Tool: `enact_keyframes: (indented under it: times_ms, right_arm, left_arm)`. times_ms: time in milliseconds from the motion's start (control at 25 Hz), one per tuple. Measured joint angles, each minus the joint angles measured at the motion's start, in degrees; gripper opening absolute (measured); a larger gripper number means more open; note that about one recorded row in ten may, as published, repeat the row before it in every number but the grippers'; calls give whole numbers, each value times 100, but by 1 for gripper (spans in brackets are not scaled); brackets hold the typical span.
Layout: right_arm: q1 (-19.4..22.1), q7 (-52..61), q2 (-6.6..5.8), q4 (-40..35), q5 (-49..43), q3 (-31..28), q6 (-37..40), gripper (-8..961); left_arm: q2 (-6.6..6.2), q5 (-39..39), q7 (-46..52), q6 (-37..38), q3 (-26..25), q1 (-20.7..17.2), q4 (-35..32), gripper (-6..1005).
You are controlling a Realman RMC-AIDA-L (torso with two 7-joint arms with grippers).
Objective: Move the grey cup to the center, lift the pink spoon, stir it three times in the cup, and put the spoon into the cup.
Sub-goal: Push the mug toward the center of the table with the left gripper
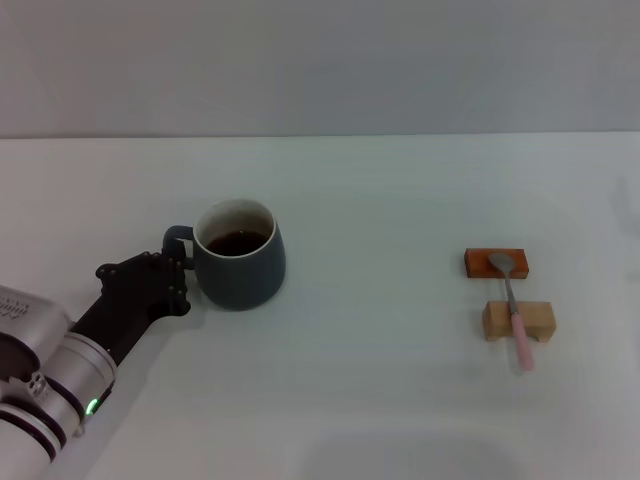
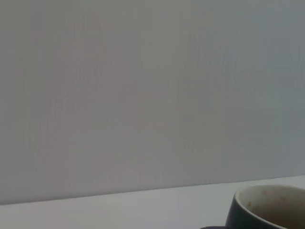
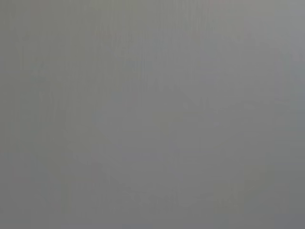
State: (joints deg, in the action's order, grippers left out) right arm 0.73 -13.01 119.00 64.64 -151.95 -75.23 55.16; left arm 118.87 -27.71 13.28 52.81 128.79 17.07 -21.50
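The grey cup [image 1: 240, 268] stands left of the table's middle, with dark liquid inside and its loop handle turned to the left. My left gripper [image 1: 178, 282] is right at that handle, touching or nearly touching the cup's left side. In the left wrist view only the cup's rim [image 2: 269, 207] shows, at the frame's edge. The pink spoon [image 1: 515, 320] lies far to the right, its metal bowl on a reddish-brown block [image 1: 478, 263] and its pink handle across a pale wooden block [image 1: 497, 320]. The right gripper is out of view.
The white table [image 1: 380, 380] runs back to a plain grey wall [image 1: 320, 60]. Open tabletop lies between the cup and the two blocks. The right wrist view shows only a flat grey surface.
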Motion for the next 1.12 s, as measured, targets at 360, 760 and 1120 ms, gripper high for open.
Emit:
enact_keyframes:
  times_ms: [360,760,1120]
  right_arm:
    - [-8,0,0,12,0,0,-6,762]
    - [-10,0,0,23,0,64,-6,762]
    - [213,-38,0,237,0,143,-5,761]
  left_arm:
    - [-19,-7,2,28,6,-144,59,-2]
    - [-53,-7,7,59,-152,-256,69,-2]
    - [-39,-1,12,-186,-314,171,277,-2]
